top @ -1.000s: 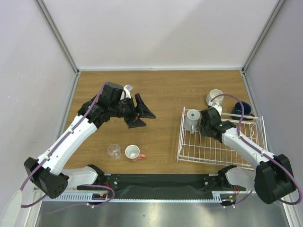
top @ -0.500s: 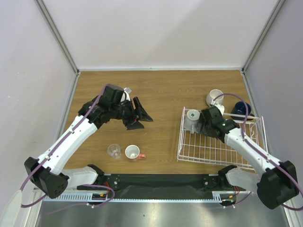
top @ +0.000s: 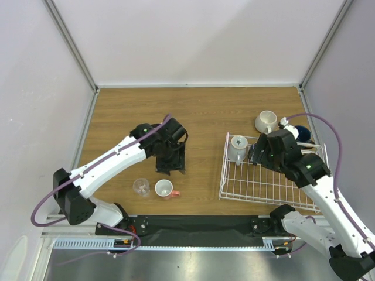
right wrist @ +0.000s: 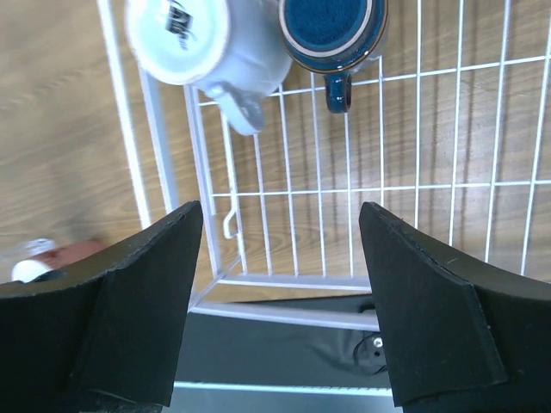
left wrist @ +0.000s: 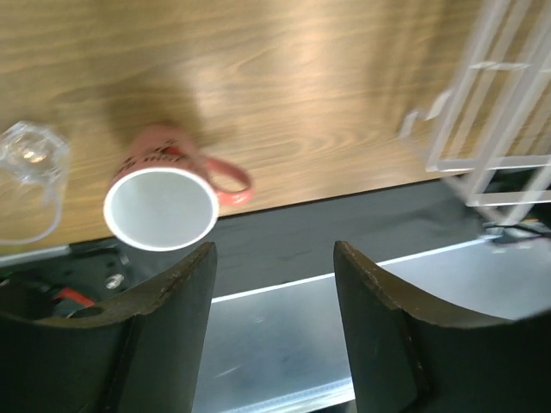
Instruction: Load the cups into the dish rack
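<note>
**Status.** Six cups are visible and two are loaded. In the right wrist view, the pale mug [right wrist: 194, 39] and the blue mug [right wrist: 331, 30] stand mouth up, side by side, in the upper left corner of the rack [right wrist: 419, 186]. In the top view the right arm hides the blue mug.

**Not yet loaded.**
- White mug [top: 266, 121] and blue cup [top: 302, 133]: on the table [top: 205, 111], just past the rack's upper edge, at upper right of the top view.
- Pink cup [top: 164, 188] and glass [top: 140, 187]: side by side at lower centre-left of the top view, well apart from the rack.

**Grippers.**
- Left gripper [top: 170, 163]: released, with nothing between the fingers. It hangs over bare table, just above the pink cup in the frame. Its wrist view shows the pink cup mouth up at centre left, with the handle pointing right.
- Right gripper [right wrist: 280, 215]: released and empty, over the left part of the rack near the two loaded cups.

**Obstructions.**
- The glass stands just beside the pink cup on its left, so a finger lowered on that side is likely to strike it.
- The rack's raised side lies between the table cups and the grid, so each cup will probably need lifting over it.
- The rest of the grid is bare wire.
</note>
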`<control>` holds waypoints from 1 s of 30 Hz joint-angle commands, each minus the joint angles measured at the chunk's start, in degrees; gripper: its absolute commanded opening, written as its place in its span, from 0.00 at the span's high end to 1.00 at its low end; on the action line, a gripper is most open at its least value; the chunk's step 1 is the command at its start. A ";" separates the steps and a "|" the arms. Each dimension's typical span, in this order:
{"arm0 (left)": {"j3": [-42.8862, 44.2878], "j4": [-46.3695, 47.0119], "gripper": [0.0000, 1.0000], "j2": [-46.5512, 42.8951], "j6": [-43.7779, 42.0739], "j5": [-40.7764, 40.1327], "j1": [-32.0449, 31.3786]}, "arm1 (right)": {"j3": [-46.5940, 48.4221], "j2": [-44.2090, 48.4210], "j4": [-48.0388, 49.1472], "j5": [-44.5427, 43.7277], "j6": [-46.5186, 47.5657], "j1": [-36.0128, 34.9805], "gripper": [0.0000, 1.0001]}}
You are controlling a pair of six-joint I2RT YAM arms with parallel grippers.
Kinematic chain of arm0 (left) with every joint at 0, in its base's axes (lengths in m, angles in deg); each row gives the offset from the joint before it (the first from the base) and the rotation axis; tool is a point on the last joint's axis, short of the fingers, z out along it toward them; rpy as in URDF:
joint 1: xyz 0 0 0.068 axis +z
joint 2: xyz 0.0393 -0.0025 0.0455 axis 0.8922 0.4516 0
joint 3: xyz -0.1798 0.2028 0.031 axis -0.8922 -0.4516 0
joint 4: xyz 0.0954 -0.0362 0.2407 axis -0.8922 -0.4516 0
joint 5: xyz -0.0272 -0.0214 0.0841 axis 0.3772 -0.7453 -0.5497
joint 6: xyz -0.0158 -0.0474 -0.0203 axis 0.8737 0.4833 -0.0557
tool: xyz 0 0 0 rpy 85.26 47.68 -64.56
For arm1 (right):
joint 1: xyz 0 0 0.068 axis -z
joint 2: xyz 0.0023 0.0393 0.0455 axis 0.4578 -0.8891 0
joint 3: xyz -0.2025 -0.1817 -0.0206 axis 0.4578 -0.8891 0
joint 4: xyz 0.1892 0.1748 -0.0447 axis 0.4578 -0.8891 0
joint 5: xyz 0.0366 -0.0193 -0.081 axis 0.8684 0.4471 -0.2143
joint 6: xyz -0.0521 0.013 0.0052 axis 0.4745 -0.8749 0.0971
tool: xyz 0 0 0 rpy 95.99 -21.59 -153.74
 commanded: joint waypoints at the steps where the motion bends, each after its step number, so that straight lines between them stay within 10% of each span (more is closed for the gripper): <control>1: -0.80 -3.68 0.37 -1.19 -1.02 -4.99 -0.92 | 5.67 0.63 -6.27 -0.93 -1.34 -0.29 0.21; 30: -15.05 5.30 0.41 1.71 15.33 7.66 7.69 | 9.63 3.54 -9.79 1.18 -1.60 -0.29 0.21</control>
